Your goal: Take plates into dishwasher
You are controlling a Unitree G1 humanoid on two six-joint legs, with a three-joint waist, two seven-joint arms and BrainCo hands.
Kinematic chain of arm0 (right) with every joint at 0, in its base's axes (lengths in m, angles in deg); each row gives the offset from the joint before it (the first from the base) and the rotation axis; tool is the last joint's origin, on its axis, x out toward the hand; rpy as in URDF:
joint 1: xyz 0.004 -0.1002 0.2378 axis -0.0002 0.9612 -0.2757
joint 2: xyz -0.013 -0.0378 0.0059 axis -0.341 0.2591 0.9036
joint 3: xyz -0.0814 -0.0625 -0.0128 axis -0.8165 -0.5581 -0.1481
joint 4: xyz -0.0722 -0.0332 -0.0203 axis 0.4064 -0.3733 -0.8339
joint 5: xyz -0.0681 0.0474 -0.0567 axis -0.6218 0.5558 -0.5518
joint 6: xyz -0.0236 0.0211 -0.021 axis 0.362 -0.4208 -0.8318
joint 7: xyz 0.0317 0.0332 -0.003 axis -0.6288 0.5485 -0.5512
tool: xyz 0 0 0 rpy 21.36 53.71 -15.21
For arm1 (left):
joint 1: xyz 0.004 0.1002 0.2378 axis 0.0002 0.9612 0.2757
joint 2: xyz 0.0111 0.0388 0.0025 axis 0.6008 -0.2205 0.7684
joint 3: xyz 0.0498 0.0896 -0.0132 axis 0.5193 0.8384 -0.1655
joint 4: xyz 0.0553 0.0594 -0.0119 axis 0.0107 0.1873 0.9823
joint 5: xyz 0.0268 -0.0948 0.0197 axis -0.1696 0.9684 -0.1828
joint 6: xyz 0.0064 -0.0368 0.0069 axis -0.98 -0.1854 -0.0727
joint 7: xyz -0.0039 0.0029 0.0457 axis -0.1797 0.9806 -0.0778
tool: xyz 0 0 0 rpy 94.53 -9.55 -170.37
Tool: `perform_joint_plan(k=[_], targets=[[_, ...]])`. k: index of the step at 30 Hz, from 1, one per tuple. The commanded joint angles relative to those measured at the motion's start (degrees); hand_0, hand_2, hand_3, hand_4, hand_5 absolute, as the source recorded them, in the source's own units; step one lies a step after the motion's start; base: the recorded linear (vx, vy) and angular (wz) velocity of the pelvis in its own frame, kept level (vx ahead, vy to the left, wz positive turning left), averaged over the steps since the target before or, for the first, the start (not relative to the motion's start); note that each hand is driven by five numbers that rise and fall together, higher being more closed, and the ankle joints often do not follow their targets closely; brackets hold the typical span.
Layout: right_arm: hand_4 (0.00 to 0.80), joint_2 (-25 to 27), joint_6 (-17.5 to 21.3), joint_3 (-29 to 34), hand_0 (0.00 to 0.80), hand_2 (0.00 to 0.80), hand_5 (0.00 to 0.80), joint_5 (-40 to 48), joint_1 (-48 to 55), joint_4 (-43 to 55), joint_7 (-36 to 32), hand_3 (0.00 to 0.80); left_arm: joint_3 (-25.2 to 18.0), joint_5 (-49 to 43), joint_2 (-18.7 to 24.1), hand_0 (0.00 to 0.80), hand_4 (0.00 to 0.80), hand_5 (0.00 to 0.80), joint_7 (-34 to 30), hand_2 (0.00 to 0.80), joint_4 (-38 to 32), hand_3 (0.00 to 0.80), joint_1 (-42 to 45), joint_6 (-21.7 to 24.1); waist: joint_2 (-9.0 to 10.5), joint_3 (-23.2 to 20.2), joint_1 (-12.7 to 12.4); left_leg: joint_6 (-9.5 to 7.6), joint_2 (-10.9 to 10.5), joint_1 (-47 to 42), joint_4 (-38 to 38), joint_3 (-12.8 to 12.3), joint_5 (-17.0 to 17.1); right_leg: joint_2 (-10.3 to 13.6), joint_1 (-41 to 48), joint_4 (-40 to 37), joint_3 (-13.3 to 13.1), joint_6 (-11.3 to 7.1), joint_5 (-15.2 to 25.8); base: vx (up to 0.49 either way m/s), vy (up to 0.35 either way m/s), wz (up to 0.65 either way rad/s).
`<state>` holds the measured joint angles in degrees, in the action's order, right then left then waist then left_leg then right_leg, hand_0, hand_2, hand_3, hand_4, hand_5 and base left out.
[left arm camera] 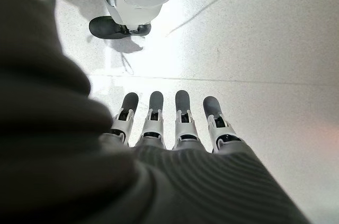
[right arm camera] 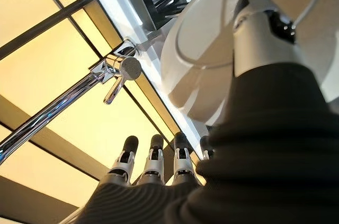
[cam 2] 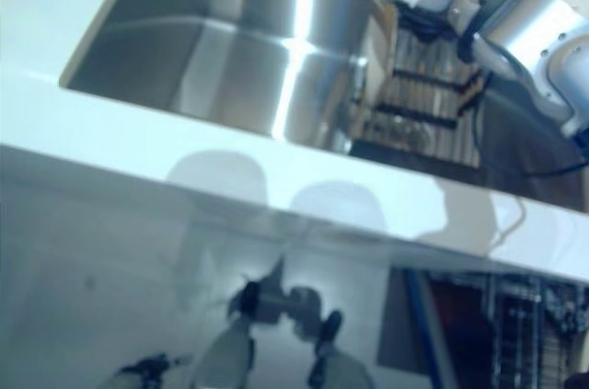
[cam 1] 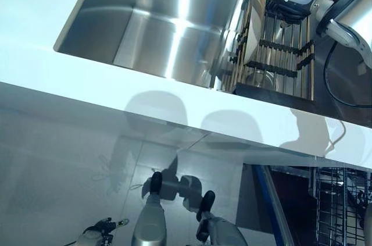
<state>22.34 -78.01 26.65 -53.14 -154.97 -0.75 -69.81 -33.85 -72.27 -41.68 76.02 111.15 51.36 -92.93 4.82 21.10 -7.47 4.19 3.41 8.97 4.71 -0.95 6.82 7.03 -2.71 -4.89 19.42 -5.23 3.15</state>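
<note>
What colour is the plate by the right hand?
White, plain; the plate shows best in the right wrist view, beside the right hand.

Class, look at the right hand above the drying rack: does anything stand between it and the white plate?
Nothing visible does. The right hand is already at the white plate standing in the drying rack, fingers straight, thumb in front of the plate's face.

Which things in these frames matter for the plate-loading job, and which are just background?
Job:
- plate, standing in the drying rack
- right hand, fingers straight, at the plate
- dishwasher rack, lower right
- left hand, idle, hanging over the floor

Background:
- sink
- faucet
- countertop
</note>
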Motion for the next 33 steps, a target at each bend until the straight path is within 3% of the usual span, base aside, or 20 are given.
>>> perform_joint_plan(k=[1,23,33], targets=[[0.0,0.9,-2.4,-2.4,0.0,0.0,0.0,-1.0,-7.1,0.2,1.0,0.0,0.2,2.7,2.5,0.0,0.0,0.0,0.0,0.0,0.3,0.0,0.2,0.0,1.43,-0.4,-1.2,-0.73,0.7,0.3,0.3,-0.4,-2.7,0.5,-1.9,0.1,-0.9,-3.34,2.1,0.0,0.0,0.0],[0.0,-0.2,-0.7,-3.0,0.0,0.0,0.0,-6.2,-8.2,1.5,-0.9,0.0,0.0,3.6,2.2,0.0,0.0,0.0,-0.6,0.0,-0.2,0.0,0.5,0.0,1.38,1.0,-1.7,-0.97,0.5,1.0,0.3,-0.2,-2.9,0.7,-2.8,0.4,-0.8,-3.41,2.2,0.0,0.0,0.0],[0.0,-0.3,1.4,-4.5,0.0,0.0,0.0,-11.1,-9.5,3.5,-4.9,0.0,-0.7,4.3,2.6,0.0,0.0,0.0,-1.0,0.0,-0.9,0.0,0.7,-0.8,1.54,1.5,-2.0,-1.0,0.4,1.6,0.3,-0.1,-2.7,0.7,-3.2,0.4,-0.6,-3.52,2.3,0.0,0.0,0.0]])
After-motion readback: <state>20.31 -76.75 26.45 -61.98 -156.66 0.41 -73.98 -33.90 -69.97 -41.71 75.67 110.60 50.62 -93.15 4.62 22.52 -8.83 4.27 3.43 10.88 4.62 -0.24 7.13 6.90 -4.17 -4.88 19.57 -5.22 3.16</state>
